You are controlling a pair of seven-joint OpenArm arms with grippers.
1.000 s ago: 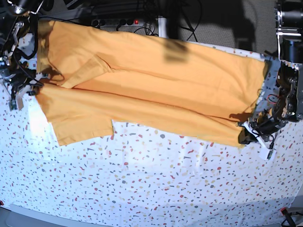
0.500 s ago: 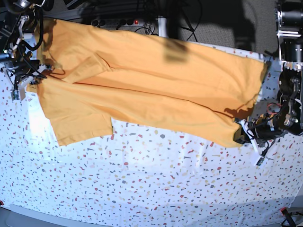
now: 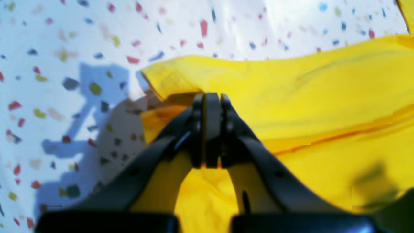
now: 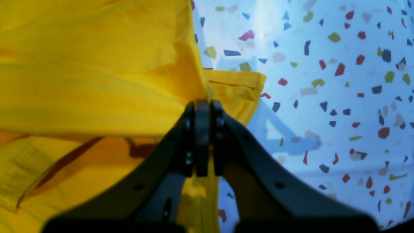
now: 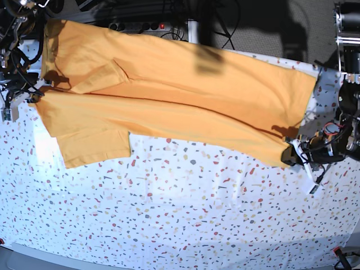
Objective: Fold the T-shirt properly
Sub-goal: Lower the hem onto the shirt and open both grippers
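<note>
Both my grippers pinch the T-shirt.
My left gripper clamps one fabric corner, my right gripper another (both jaws closed tight); beyond them the shirt stretches across the speckled table.

Plain orange-yellow T-shirt on a white tablecloth with multicoloured speckles.
</note>
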